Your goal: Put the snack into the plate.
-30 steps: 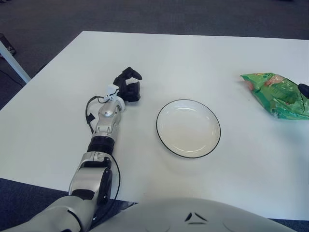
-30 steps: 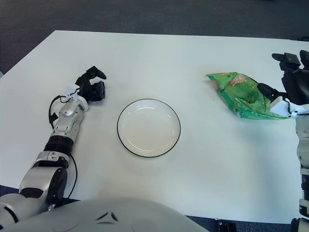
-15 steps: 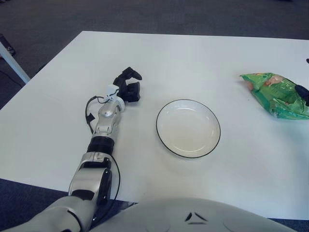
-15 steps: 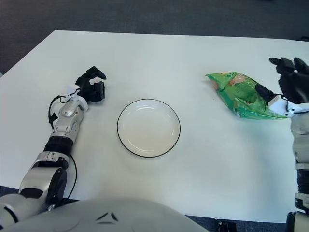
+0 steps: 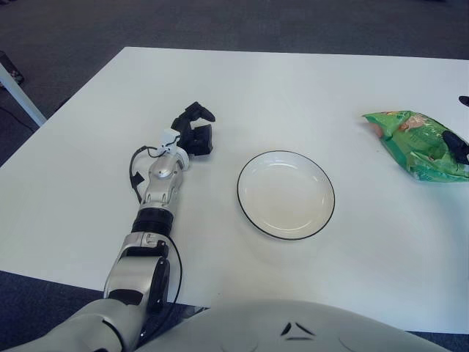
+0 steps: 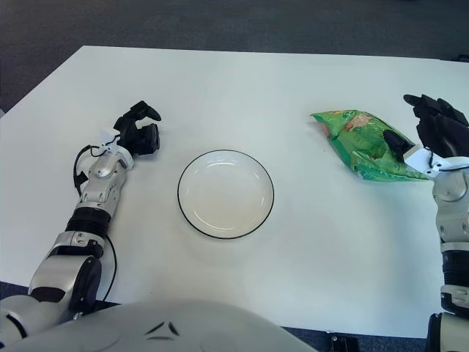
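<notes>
The snack [image 6: 360,144] is a green bag lying on the white table [image 6: 293,88] at the right, also in the left eye view [image 5: 418,143]. The white plate [image 6: 226,193] with a dark rim sits empty at the table's middle. My right hand [image 6: 414,128] is at the bag's right end. Its fingers [image 6: 432,110] are spread over that end and its thumb [image 6: 393,140] rests on the bag, not closed on it. My left hand [image 6: 139,130] lies parked on the table left of the plate, fingers relaxed and empty.
Bare white tabletop lies between the plate and the bag. The table's far edge [image 6: 256,50] borders dark carpet. My own torso [image 6: 161,326] fills the bottom of the view.
My right hand has moved left and lower, closer over the bag's right end, with its thumb now on the bag. The bag shifted slightly left. The left hand has not moved.
</notes>
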Robot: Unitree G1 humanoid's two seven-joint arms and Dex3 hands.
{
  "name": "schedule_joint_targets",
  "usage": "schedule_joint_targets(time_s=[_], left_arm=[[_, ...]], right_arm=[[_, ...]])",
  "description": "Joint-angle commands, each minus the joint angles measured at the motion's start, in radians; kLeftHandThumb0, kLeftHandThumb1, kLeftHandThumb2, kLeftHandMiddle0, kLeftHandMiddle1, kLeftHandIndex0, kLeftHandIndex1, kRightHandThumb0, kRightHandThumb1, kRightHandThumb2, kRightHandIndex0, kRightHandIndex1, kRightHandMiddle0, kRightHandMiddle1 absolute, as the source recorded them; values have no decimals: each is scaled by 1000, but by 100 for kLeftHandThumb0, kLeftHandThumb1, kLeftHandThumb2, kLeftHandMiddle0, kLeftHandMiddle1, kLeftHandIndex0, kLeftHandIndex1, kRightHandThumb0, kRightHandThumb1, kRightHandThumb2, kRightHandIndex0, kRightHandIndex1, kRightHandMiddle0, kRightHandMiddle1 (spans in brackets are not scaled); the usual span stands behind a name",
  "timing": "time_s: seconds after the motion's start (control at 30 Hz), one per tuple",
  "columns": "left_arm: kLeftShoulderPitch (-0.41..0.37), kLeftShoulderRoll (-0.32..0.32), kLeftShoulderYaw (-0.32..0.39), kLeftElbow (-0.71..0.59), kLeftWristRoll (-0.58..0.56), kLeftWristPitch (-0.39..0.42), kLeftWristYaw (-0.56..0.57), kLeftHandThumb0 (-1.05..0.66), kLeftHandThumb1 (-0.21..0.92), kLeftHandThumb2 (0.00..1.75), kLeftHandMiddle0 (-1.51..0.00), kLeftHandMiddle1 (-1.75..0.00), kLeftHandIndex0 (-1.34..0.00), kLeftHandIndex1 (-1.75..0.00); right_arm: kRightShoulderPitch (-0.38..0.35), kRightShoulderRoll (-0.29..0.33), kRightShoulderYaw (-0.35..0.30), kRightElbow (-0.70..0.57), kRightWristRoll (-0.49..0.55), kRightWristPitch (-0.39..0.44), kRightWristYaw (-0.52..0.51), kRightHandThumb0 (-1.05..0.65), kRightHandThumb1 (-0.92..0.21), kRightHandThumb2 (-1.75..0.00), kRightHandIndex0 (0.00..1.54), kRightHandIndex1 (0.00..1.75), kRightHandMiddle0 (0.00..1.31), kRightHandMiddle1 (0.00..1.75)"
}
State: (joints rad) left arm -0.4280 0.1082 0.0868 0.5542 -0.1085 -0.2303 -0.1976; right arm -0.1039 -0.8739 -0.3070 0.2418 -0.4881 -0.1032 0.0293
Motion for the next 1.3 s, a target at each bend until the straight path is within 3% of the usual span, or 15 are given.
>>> schedule_joint_targets(time_s=[0.0, 0.6, 0.83, 1.0, 1.27], left_arm=[[71, -11, -5, 39, 2, 46, -2, -46, 36, 127, -117, -175, -58, -175], [70, -9, -7, 41, 3, 43, -8, -47, 34, 128, -118, -175, -59, -175], [66, -11, -5, 43, -1, 50, -5, -47, 34, 128, -118, -175, -59, -175], [67, -9, -9, 42, 3, 47, -7, -47, 34, 128, -118, -175, -59, -175], [67, -8, -10, 45, 7, 41, -4, -47, 34, 129, -118, -175, -60, -175]], right_arm=[[-11, -10, 6, -7, 12, 2, -7, -104, -92, -98, 0, 0, 0, 35], [-37, -3, 7, -53, 40, 10, 3, -102, -92, -99, 0, 0, 0, 33], [-36, -2, -7, -144, 43, 49, 10, -104, -92, -99, 0, 0, 0, 33], [0, 55, -26, -336, 41, 133, 21, -103, -92, -95, 0, 0, 0, 32], [2, 56, -27, -354, 57, 138, 54, -103, -92, -91, 0, 0, 0, 39]])
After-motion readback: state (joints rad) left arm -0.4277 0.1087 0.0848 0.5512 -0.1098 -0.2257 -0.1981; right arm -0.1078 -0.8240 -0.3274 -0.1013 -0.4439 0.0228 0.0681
